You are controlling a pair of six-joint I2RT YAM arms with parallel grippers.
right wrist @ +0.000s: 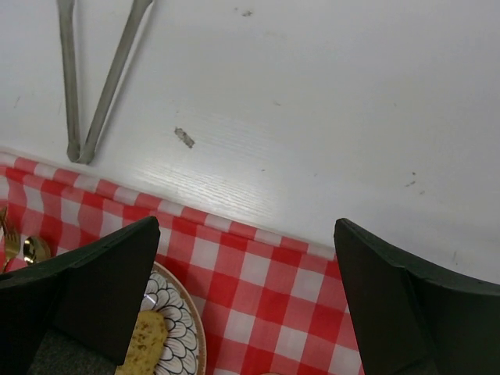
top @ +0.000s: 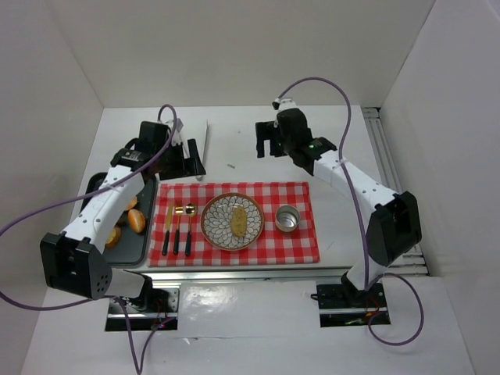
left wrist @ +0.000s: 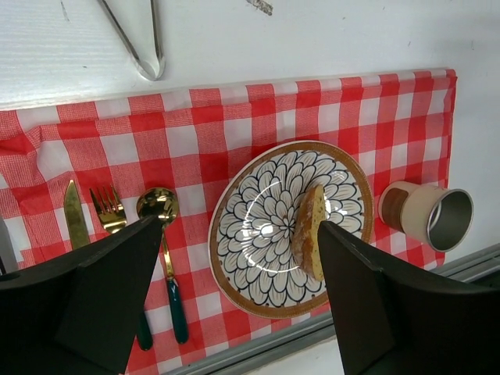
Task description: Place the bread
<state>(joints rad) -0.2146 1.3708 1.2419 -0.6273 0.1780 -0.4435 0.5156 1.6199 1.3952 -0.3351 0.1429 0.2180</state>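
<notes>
Down front, the red-and-white checked cloth (left wrist: pixel 195 133) carries the round flower-patterned plate with a tan rim (left wrist: pixel 250 195), and the pale golden oval slice of bread (left wrist: pixel 310 230) sits on the plate's right half. Farther back, the left gripper (left wrist: pixel 241 230) hangs with jaws wide, nothing between them. The right gripper (right wrist: pixel 247 226) is spread wide too, and empty. Beyond, thin metal tongs (left wrist: pixel 148 73) lie on the white table (top: pixel 234 125).

You're looking at a white table (top: pixel 234 148), matte, a few scuff marks. Plain white walls (top: pixel 234 47) close three sides. Aluminium rail (top: pixel 250 273) along the near edge. Even light, soft glare.
</notes>
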